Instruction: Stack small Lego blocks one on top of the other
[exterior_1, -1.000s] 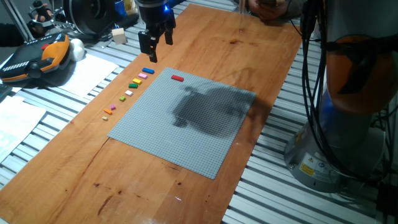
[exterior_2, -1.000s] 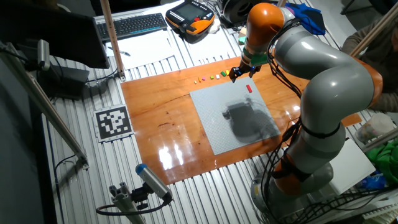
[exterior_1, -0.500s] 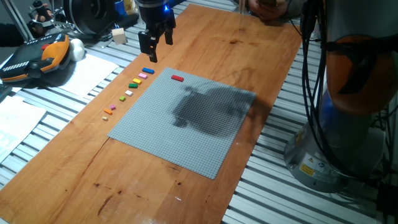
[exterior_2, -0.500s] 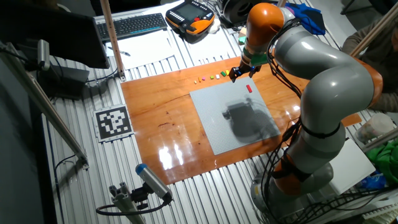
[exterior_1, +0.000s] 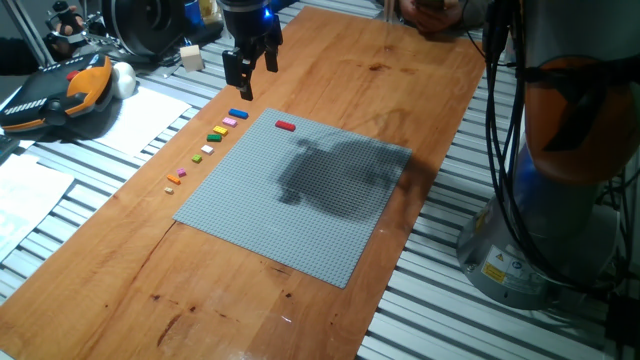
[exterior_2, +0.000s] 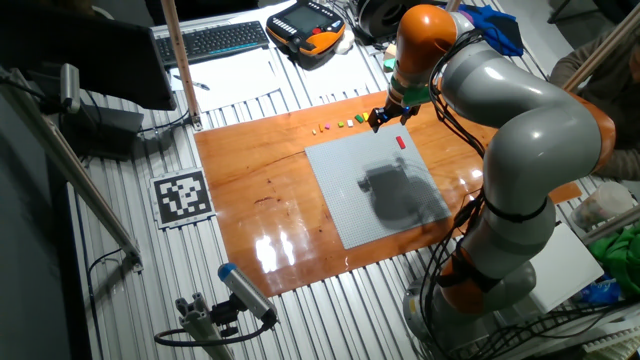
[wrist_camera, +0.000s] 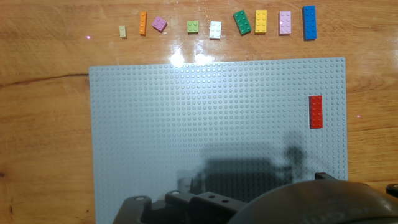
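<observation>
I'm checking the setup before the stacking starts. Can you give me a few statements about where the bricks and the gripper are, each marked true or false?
1. The red brick sits on the grey baseplate. True.
2. The blue brick is on the baseplate too. False: it lies on the wooden table, at the end of the row of bricks beside the baseplate.
3. The gripper holds the red brick. False: it hangs in the air with nothing between its fingers.
4. The blue brick is stacked on the red one. False: they lie apart.
5. A green brick lies in the row. True.
</observation>
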